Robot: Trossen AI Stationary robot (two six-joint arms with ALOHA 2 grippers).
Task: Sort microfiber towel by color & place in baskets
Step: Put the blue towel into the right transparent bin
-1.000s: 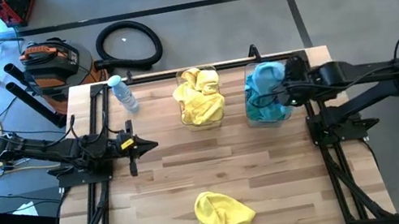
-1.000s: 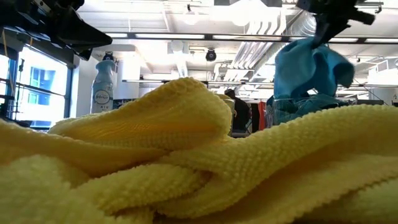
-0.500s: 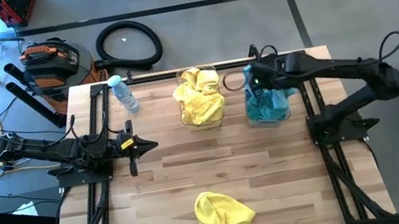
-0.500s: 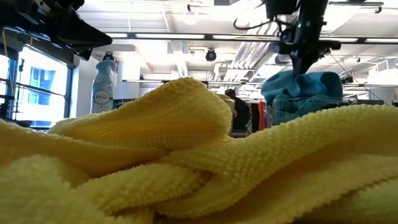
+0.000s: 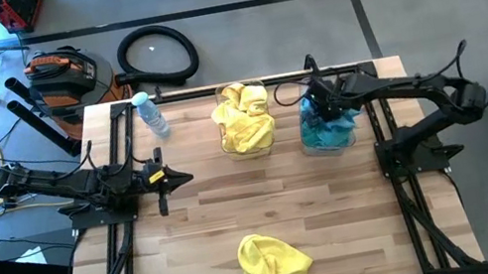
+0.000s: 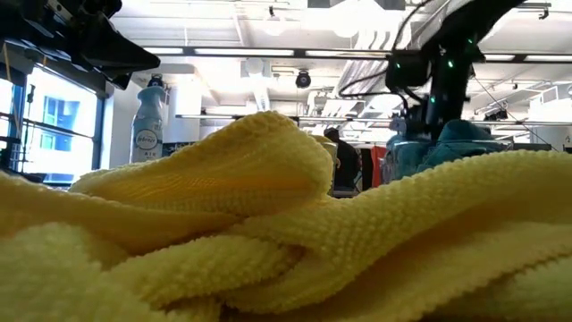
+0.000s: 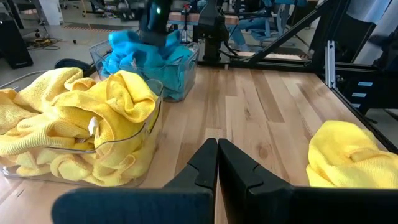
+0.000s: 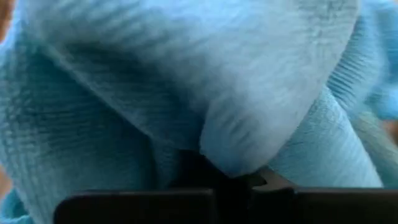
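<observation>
My right gripper [image 5: 321, 103] is clenched on a fuzzy teal-blue microfiber towel [image 8: 186, 93], arm stretched over the right clear plastic tub [image 5: 330, 143]. My left gripper [image 7: 217, 155] waits pinched at the table's left edge. A loose yellow towel [image 5: 271, 262] lies near the front edge, well apart.

- Overhead view was evenly and brightly lit; the table [image 5: 207, 214] showed only soft, short shadows.
- Strong bluish glare washed out the floor at that view's upper left corner.
- Low view faced bright ceiling lights; the arms read as dark silhouettes.
- The yellow towel [image 6: 268, 224] filled the low view's foreground, slightly soft.
- Right wrist view was blurred, filled by teal cloth [image 8: 186, 81] at close range.
</observation>
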